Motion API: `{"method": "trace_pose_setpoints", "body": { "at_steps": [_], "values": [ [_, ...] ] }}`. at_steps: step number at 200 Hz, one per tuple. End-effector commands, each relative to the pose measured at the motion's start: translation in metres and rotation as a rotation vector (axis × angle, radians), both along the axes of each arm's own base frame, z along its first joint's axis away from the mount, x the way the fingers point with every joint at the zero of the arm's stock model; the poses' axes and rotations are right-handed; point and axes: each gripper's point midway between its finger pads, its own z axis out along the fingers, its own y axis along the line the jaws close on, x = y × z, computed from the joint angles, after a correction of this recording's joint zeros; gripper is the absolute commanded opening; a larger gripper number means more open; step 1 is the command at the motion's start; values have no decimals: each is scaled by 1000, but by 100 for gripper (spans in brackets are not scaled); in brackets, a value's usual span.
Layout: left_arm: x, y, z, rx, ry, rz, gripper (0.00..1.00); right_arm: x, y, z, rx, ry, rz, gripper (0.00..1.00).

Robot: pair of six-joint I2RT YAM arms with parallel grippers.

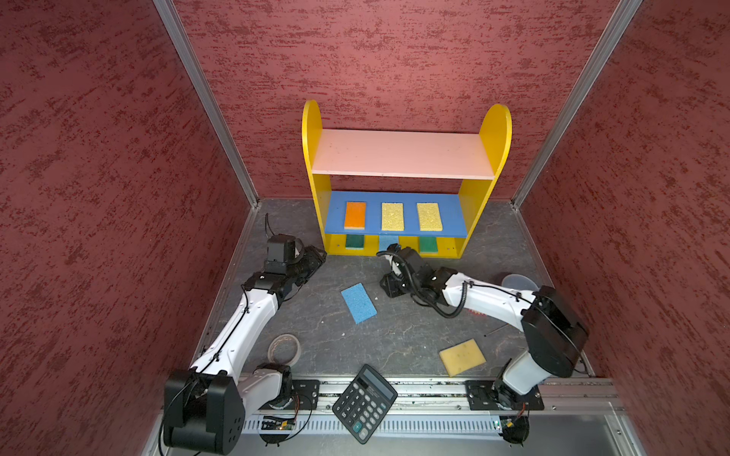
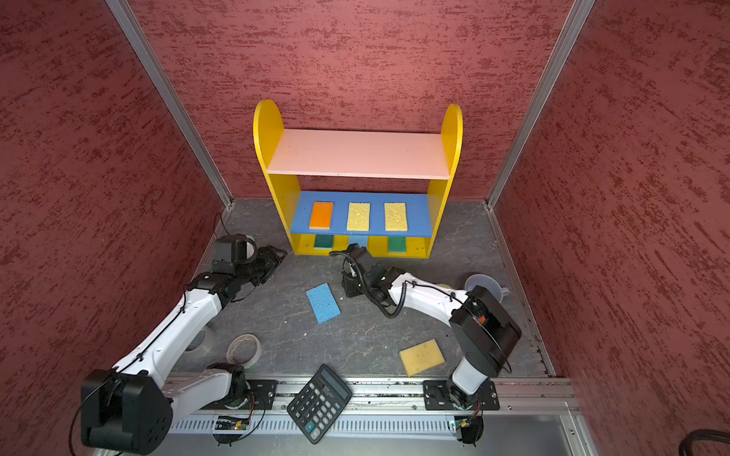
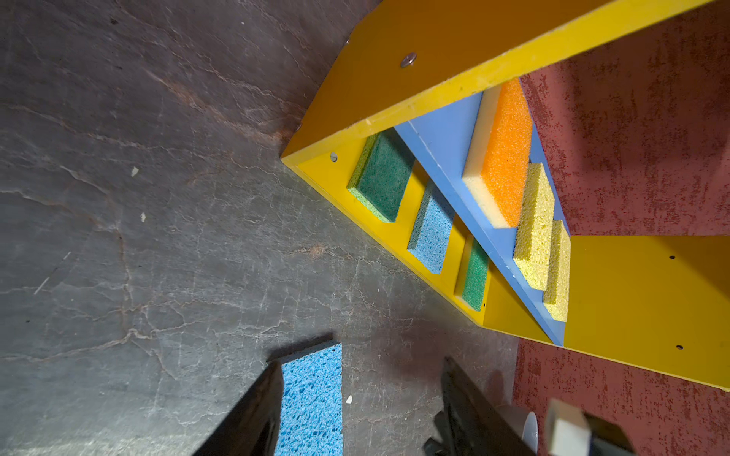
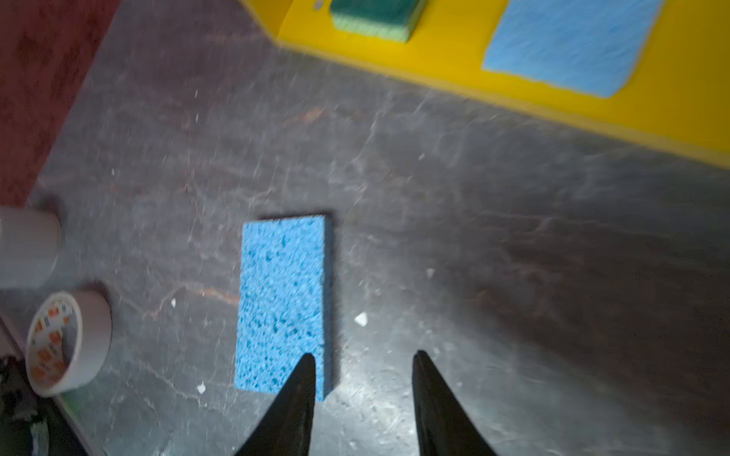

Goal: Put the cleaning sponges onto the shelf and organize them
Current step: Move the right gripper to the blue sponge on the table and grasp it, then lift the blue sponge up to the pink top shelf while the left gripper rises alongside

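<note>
Here, against the back wall on the dark grey tabletop (image 1: pixel 395 339): a small three-tier shelf (image 1: pixel 495 130) with yellow round-topped side panels and a pink top board (image 1: pixel 403 152).

On the blue middle board (image 1: pixel 335 215), in a row and apart: a flat orange foam sponge (image 1: pixel 354 215) at the left, a yellow foam sponge (image 1: pixel 392 216) in the middle, a second yellow foam sponge (image 1: pixel 429 216) at the right.

On the yellow bottom board (image 1: pixel 409 244), half hidden under the blue one in both top views but plain in the left wrist view: a dark green sponge (image 1: pixel 354 241), a light blue sponge (image 1: pixel 387 241), another green sponge (image 1: pixel 428 244).

Off the shelf, flat on the tabletop: a blue rectangular foam sponge (image 1: pixel 358 303), askew between the two arms; a pale yellow rectangular sponge (image 1: pixel 462 357) near the front edge, by the right arm's base.

Left gripper (image 3: pixel 363 410): raised beside the shelf's left front corner, jaws parted, nothing between them.

Right gripper (image 4: pixel 363 355): just in front of the bottom board, jaws apart. Holds nothing. One fingertip (image 4: pixel 306 375) overlaps the blue rectangular foam sponge in the blurred right wrist view; contact impossible to tell.

Also there: a pale tape roll (image 1: pixel 283 349) beside the left arm and a black calculator (image 1: pixel 364 402) across the front rail.
</note>
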Motion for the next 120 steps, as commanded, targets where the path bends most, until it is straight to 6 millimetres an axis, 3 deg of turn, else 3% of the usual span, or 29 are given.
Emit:
{"method": "trace_pose_setpoints", "body": {
  "at_steps": [1, 31, 71, 98, 120],
  "values": [
    [-4, 3, -2, 15, -5, -1, 63, -29, 21, -27, 1, 96, 49, 44],
    [-6, 1, -7, 5, 6, -9, 64, -37, 35, -52, 33, 178, 21, 43],
    [-7, 0, -9, 9, 13, -22, 63, -34, 41, -65, 62, 202, -10, 32],
    [-5, -2, -8, 8, 13, -31, 63, -32, 44, -67, 75, 210, -20, 14],
    [-2, 0, -3, 25, -3, -35, 63, -29, 48, -55, 93, 186, -8, 2]
  ]
}}
